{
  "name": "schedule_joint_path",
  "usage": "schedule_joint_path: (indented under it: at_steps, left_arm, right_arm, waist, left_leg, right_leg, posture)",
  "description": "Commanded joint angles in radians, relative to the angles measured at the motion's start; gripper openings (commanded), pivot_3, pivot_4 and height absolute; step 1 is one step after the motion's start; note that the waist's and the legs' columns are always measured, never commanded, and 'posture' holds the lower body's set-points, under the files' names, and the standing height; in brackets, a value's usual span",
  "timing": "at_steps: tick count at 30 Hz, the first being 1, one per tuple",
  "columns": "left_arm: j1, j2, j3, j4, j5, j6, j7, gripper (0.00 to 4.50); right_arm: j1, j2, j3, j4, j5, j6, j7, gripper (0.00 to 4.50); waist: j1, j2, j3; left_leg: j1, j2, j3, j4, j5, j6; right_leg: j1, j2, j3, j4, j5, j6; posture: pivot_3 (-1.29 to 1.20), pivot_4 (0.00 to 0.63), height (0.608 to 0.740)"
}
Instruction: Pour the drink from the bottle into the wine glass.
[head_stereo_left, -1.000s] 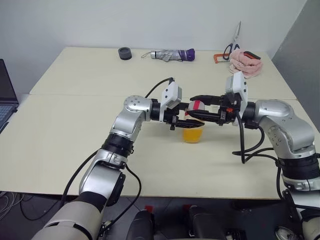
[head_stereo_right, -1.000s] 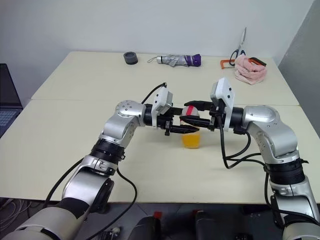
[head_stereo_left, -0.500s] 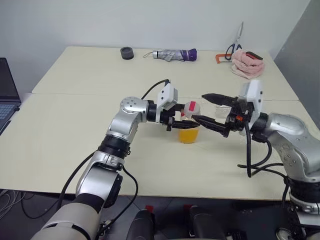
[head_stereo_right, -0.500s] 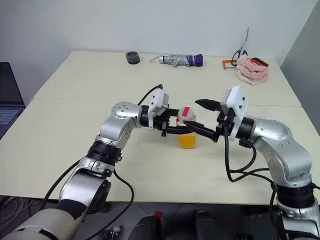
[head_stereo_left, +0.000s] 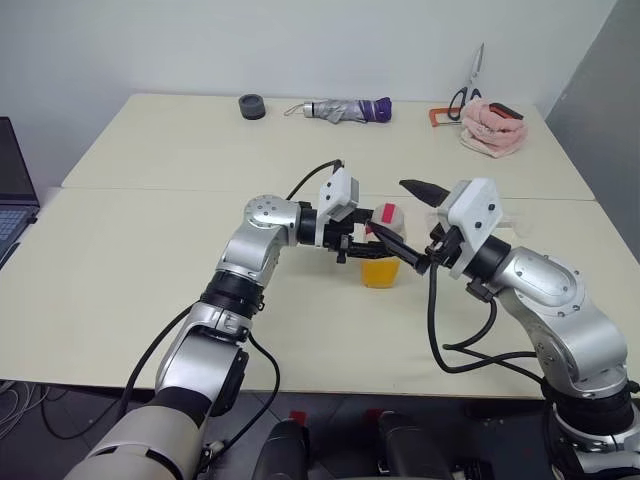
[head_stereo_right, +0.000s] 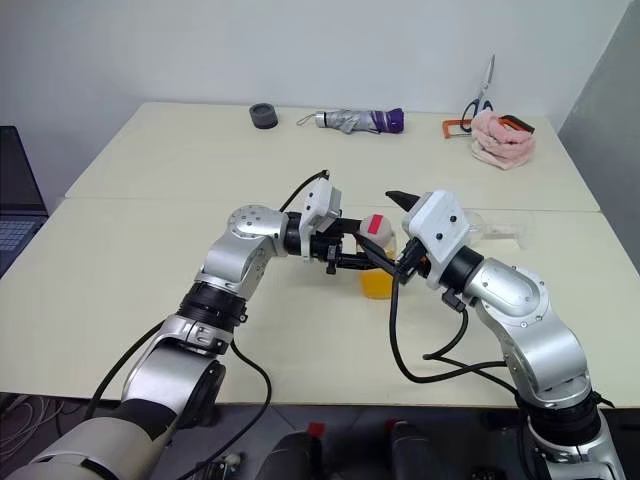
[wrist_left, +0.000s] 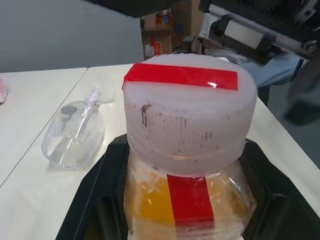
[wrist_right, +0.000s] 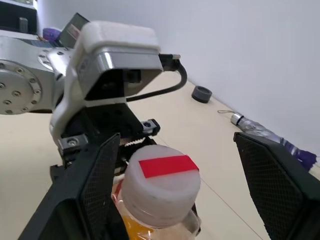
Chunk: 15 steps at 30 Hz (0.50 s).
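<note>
Above bench centre, I see the bottle held upright in the air, its lower part filled with orange drink and its white cap carrying a red strip. My left gripper reaches in level from the left, and its 2 black fingers are closed on the bottle body just below the cap. My right gripper comes in from the right with its 2 fingers spread wide, one on either side of the cap, holding nothing; I cannot tell whether the lower finger touches the bottle. The wine glass lies on its side on the bench, beyond the bottle to the right and behind my right arm, bowl empty. Along the far bench edge I see a dark roll, a folded umbrella, scissors and a pink cloth, all well apart from the bottle. A laptop sits at the left edge.
</note>
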Motion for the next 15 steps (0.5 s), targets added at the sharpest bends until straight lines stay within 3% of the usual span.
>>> schedule_joint_path:
  at_steps: [1, 15]
  left_arm:
    - [-0.019, -0.008, 0.013, -0.029, -0.010, -0.020, 0.005, 2.21]
    - [-0.013, -0.006, 0.011, -0.029, -0.010, -0.022, 0.007, 2.21]
  right_arm:
    - [0.004, -0.012, 0.003, -0.014, -0.033, -0.033, -0.001, 3.87]
    - [0.028, 0.003, -0.062, -0.020, -0.035, -0.019, -0.034, 3.87]
  waist:
    - [0.000, 0.000, 0.000]
    - [0.000, 0.000, 0.000]
  left_leg:
    - [0.000, 0.000, 0.000, 0.000, 0.000, 0.000]
    - [0.000, 0.000, 0.000, 0.000, 0.000, 0.000]
  right_leg:
    - [0.000, 0.000, 0.000, 0.000, 0.000, 0.000]
    - [0.000, 0.000, 0.000, 0.000, 0.000, 0.000]
  posture:
    - [0.00, 0.150, 0.740]
    - [0.00, 0.150, 0.740]
